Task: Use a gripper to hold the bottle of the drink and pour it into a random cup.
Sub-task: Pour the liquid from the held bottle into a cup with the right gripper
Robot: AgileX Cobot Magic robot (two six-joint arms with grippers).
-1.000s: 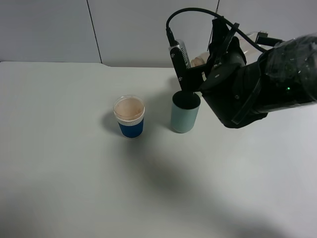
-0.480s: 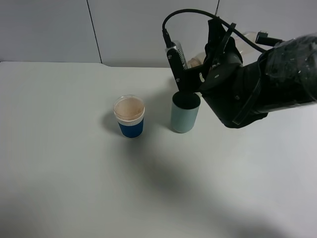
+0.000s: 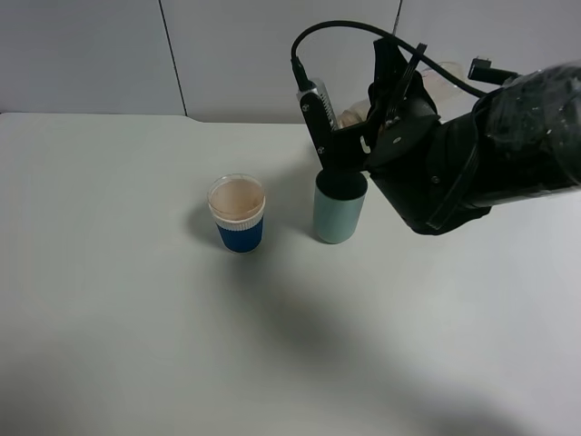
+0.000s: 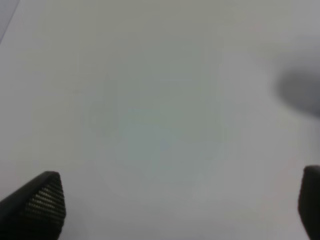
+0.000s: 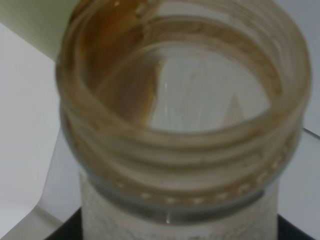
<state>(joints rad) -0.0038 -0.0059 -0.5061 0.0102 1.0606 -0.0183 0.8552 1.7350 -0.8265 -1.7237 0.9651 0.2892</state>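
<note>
just above the cup (image 3: 339, 216), the right gripper (image 3: 352, 141) on its bulky arm reaching in from the side grips the bottle (image 5: 185, 150); brown drink (image 5: 125, 85) streaks its neck. the left gripper (image 4: 175, 210) hangs with fingers spread.

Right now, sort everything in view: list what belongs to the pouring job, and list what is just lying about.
In the job: right claw, shut on the bottle; the drink, a brown streak inside it; teal cup.
Lying about: blue-and-white cup; left claw, open and holding nothing.
</note>
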